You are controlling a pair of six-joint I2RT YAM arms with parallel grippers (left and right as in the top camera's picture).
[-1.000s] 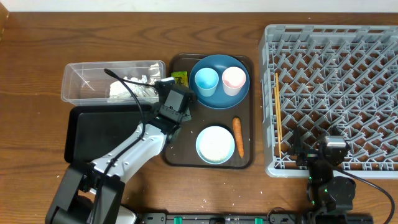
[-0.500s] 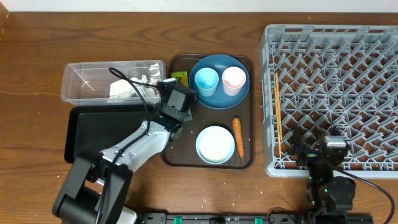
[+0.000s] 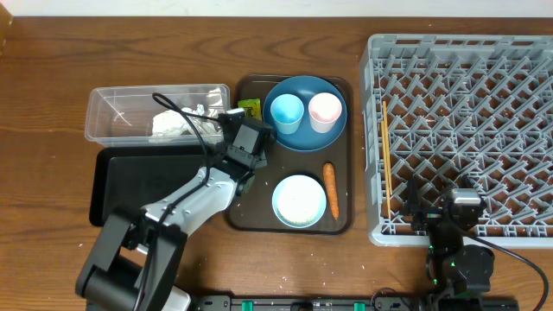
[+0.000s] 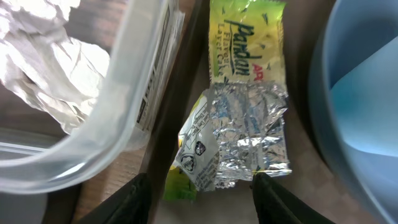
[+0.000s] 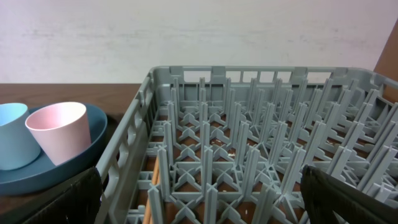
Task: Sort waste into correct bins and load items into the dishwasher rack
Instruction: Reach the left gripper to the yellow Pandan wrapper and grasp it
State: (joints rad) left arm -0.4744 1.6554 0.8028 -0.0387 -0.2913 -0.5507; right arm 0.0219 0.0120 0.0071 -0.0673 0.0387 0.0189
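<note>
The left fingers [image 4: 134,202] are held apart astride the lower edge of the silvery packet [image 4: 249,134], which is laid flat in the 11 o'clock corner of the brown tray [image 3: 256,218]. Because the yellow-green wrapper [image 4: 245,40] touches it at 12 o'clock, both could be pinched together, or the thin foil could be missed. The clear tub [image 4: 134,81] at 9 o'clock could be knocked in so narrow a gap, while the right fingers [image 5: 59,199] are kept spread wide by the dishwasher rack [image 5: 249,155].

My brown wood-grain tabletop [image 3: 52,60] fills the overhead frame; a plain pale wall [image 5: 199,31] spans my right wrist view's top.
</note>
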